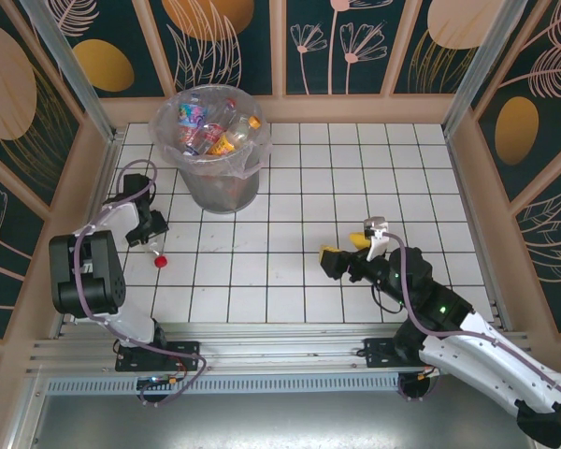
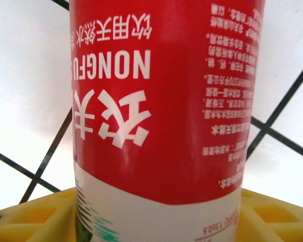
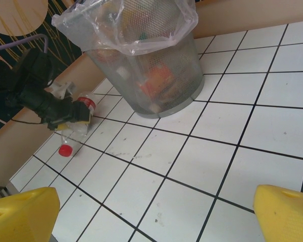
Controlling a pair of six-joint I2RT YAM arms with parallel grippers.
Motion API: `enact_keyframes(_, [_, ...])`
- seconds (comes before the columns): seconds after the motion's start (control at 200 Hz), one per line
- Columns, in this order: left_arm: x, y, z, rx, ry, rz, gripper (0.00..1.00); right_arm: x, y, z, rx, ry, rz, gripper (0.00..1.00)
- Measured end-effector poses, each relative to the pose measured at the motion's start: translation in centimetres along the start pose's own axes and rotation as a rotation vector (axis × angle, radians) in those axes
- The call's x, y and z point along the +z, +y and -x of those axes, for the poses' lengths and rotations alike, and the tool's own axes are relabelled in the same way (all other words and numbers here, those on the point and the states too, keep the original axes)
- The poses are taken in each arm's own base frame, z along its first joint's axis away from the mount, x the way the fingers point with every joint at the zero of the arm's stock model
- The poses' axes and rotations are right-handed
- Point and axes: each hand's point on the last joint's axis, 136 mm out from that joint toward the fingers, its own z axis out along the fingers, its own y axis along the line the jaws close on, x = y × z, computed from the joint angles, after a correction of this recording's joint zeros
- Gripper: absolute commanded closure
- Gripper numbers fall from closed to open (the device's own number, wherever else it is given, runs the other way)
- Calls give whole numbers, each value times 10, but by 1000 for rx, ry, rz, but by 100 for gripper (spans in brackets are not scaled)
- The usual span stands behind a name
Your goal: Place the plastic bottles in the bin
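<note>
The left end effector (image 3: 70, 120) is closing on a red-labelled bottle (image 2: 161, 101) (red cap) near the bin (image 1: 215, 187); right end effector (image 3: 156, 212) gapes wide.

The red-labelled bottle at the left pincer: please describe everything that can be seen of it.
The red-labelled bottle is clear plastic with a red cap and a red-and-white label printed NONGFU and Chinese characters. It lies low over the white tiles near the bin, cap toward the near edge, between the yellow fingers of the left pincer, which are closing on both sides.

Bright even light, faint shadows, bottle (image 2: 161, 126) close-up slightly soft
</note>
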Motion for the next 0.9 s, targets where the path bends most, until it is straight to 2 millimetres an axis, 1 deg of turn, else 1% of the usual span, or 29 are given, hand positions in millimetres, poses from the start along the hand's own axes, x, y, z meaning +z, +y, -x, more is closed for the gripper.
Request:
enact_keyframes(0.1, [-15, -1, 9, -31, -49, -19, 43, 0, 0, 0, 0, 0, -1, 1])
enact_keyframes(0.17, [-23, -1, 13, -44, -73, -28, 45, 0, 0, 0, -1, 0, -1, 1])
enact_keyframes(0.39, [-42, -3, 27, -75, -116, -50, 45, 2, 0, 0, -8, 9, -5, 1])
enact_keyframes(0.515, [-60, -2, 36, -92, -156, -59, 45, 2, 1, 2, -8, 5, -4, 1])
enact_keyframes(0.615, [-81, 1, 47, -110, -211, -57, 46, 2, 1, 2, -8, 5, -4, 1])
enact_keyframes(0.686, [-99, 3, 59, -125, -261, -61, 46, 2, 1, 2, -8, 5, -4, 1])
enact_keyframes(0.901, [-163, 3, 101, -175, -420, -104, 44, 2, 1, 4, -7, -4, -3, 1])
